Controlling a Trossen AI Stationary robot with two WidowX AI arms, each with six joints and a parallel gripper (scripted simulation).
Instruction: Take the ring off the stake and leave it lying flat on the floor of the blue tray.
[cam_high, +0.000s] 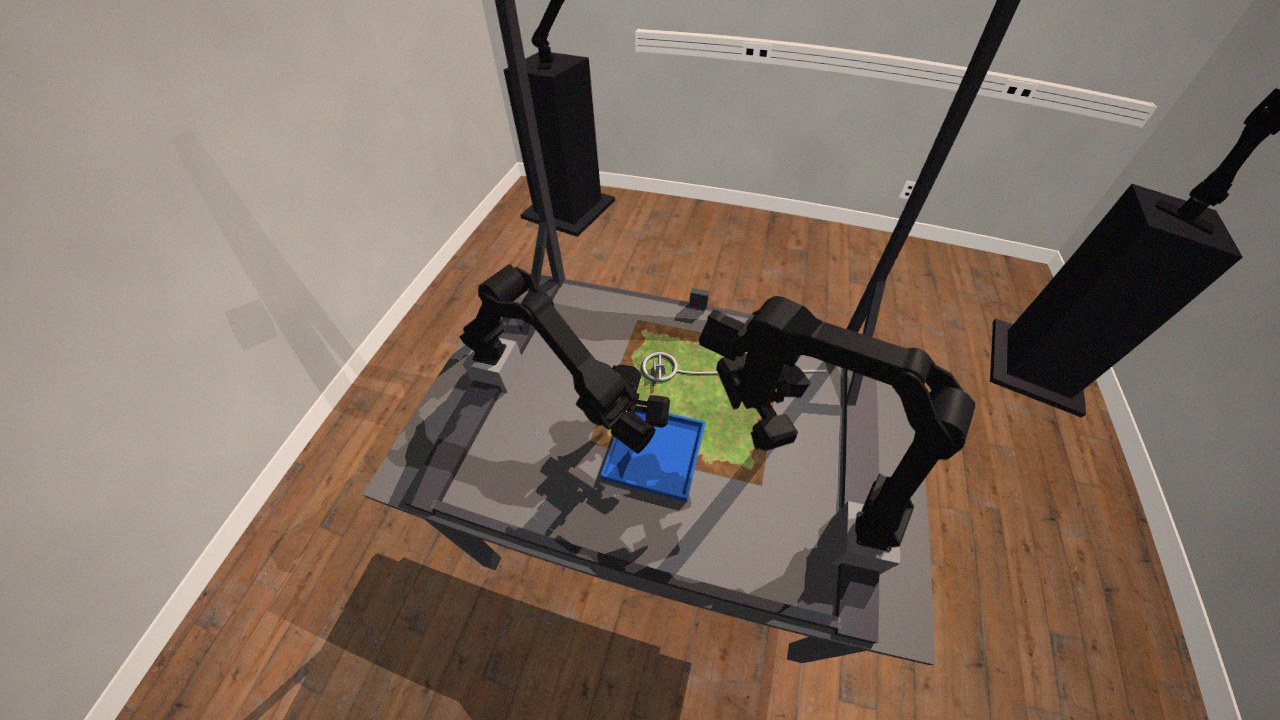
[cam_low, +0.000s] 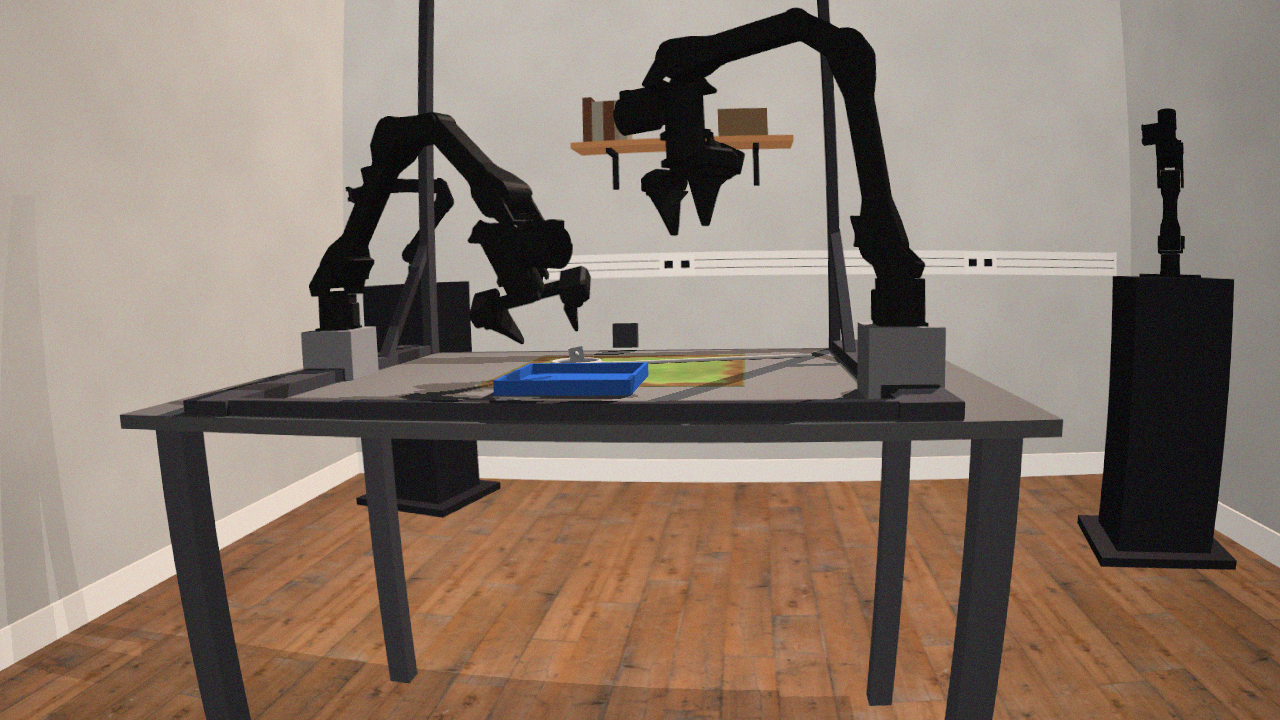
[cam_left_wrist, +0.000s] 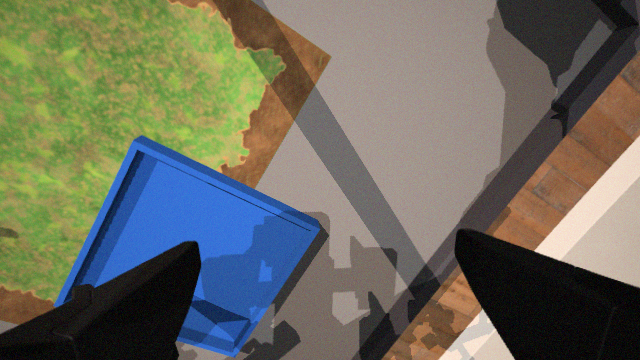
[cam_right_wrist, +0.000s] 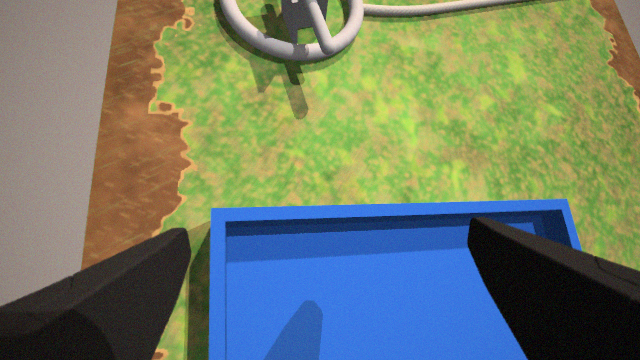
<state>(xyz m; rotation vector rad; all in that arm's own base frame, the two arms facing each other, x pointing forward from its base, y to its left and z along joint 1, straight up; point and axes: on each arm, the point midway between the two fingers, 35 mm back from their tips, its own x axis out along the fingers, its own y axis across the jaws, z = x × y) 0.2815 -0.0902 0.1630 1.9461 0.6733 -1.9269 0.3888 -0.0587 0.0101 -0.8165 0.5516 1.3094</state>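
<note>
The white ring (cam_high: 644, 367) (cam_low: 561, 360) (cam_right_wrist: 272, 46) lies low on the mat around the grey stake (cam_high: 659, 368) (cam_low: 576, 353) (cam_right_wrist: 300, 17). A pale rod crosses from the stake to the ring's rim; how they join is unclear. The blue tray (cam_high: 696, 458) (cam_low: 572, 386) (cam_left_wrist: 230, 181) (cam_right_wrist: 350, 212) overlaps the mat's edge and shows no ring inside. My right gripper (cam_high: 646, 420) (cam_low: 548, 335) (cam_right_wrist: 329, 236) is open and empty above the tray's far edge. My left gripper (cam_low: 690, 227) (cam_left_wrist: 329, 246) is open and empty, much higher, on the picture's right.
A pale rope (cam_high: 698, 372) (cam_right_wrist: 425, 9) runs from the ring across the green and brown mat (cam_high: 644, 335) (cam_left_wrist: 125, 90) (cam_right_wrist: 400, 140), passing under the left arm in the top view. Dark rails line the table (cam_high: 554, 376). Upright frame posts stand at its back.
</note>
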